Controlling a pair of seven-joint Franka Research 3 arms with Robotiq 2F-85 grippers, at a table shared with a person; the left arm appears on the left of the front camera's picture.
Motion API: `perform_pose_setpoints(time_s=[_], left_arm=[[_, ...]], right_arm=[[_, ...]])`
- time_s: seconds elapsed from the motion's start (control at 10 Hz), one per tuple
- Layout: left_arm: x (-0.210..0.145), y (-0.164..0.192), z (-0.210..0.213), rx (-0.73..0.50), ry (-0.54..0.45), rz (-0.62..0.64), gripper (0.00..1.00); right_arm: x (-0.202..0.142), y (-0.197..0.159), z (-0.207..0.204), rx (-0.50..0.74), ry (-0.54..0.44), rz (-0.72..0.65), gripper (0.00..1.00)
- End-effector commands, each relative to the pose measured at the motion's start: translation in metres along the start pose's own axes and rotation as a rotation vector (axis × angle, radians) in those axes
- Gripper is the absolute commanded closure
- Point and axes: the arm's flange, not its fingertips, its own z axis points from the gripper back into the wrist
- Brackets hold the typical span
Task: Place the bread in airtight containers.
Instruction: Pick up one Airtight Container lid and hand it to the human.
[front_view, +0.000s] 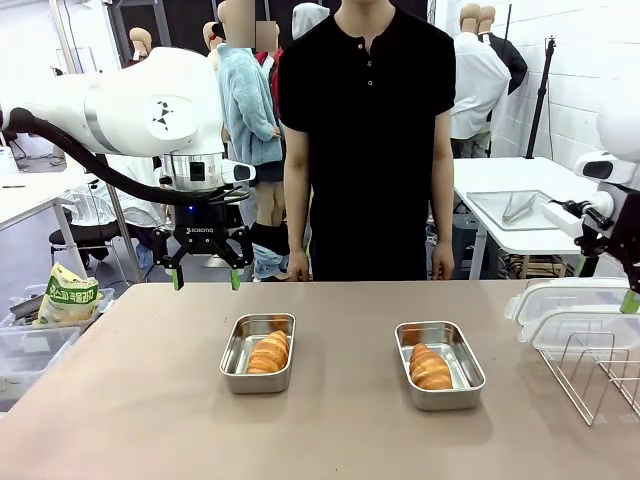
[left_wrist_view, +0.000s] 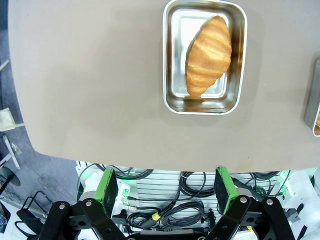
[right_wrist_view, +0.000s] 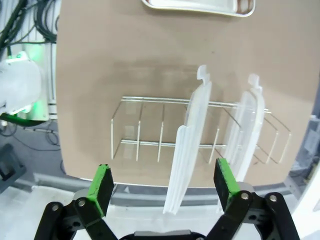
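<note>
Two shallow rectangular stainless steel pans sit centre frame, each holding one golden-brown ridged bread roll. Placement appears complete; sealing is left. Translucent plastic lids stand in the wire rack, right edge. Left gripper and right gripper hang wide, empty.

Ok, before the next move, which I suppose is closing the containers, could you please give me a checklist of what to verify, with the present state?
1. Bread in the left container: ok, the left roll lies inside.
2. Bread in the right container: ok, the right roll lies inside.
3. Lids at hand: ok, two clear lids stand on edge in the wire rack.
4. Right gripper ready: ok, open, empty, over the lids.
5. Left gripper away from the containers: ok, open, empty, above the table's near side.
6. Rolls low enough for a lid to shut: cannot tell.
</note>
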Motion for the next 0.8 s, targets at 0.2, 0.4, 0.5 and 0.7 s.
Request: perform_pose_setpoints(time_s=[0.2, 0.4, 0.5, 0.7], left_arm=[[-0.001, 0.002, 0.002, 0.002, 0.004, 0.002, 0.0], [-0.001, 0.002, 0.002, 0.002, 0.004, 0.002, 0.0], [-0.001, 0.002, 0.002, 0.002, 0.004, 0.002, 0.0], [-0.001, 0.002, 0.002, 0.002, 0.004, 0.002, 0.0]], right_arm=[[-0.015, 0.004, -0.028, -0.026, 0.004, 0.045, 0.0], [-0.028, -0.008, -0.034, -0.003, -0.003, 0.04, 0.0], [-0.036, -0.015, -0.036, 0.002, -0.002, 0.039, 0.0], [-0.045, -0.023, -0.041, 0.021, 0.007, 0.028, 0.0]])
